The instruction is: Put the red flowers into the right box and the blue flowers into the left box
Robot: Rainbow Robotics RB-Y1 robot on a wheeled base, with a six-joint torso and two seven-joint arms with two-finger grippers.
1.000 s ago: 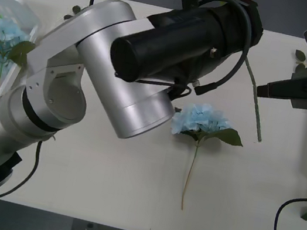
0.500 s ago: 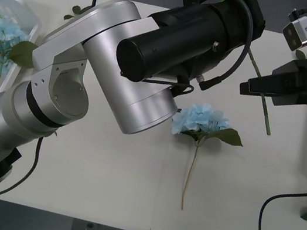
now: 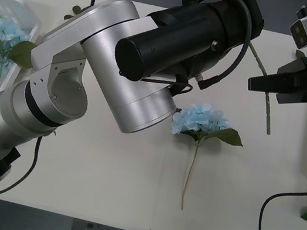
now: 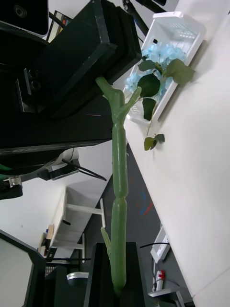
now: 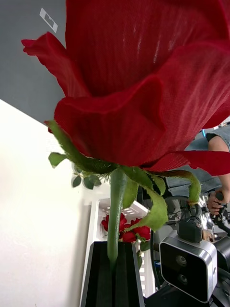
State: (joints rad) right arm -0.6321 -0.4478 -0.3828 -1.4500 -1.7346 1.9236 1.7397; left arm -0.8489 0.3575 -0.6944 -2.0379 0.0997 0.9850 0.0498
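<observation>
The left pincer (image 5: 114,280) and right pincer (image 4: 117,278) are both gripping one red rose (image 5: 143,81) by its green stem above the desk (image 3: 100,183).

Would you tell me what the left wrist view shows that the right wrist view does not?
Left wrist: the rose's bloom and the right box with red roses. Right wrist: the left box with blue flowers. Both: the rose's green stem, clamped in that view's own hand, left hand or right hand.
</observation>
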